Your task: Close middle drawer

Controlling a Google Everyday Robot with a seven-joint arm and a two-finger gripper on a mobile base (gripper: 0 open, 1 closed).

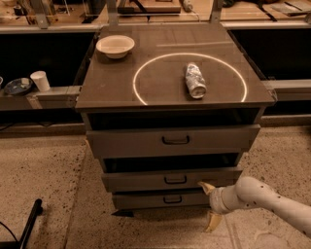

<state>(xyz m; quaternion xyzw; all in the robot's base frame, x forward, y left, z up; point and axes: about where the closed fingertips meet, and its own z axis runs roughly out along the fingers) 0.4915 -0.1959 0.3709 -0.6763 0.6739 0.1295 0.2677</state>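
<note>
Robotics lab or workshop: speckled terrazzo floor [43, 175], cluttered workbenches [252, 14] behind, drawer cabinet [170, 141] top marked with a white circle [134, 83], gripper [209, 206] at its lower right front.

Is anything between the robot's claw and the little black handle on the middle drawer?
Nothing. The camera view shows only bare grey drawer front between the claw, at the right end of the middle drawer, and its handle.
</note>
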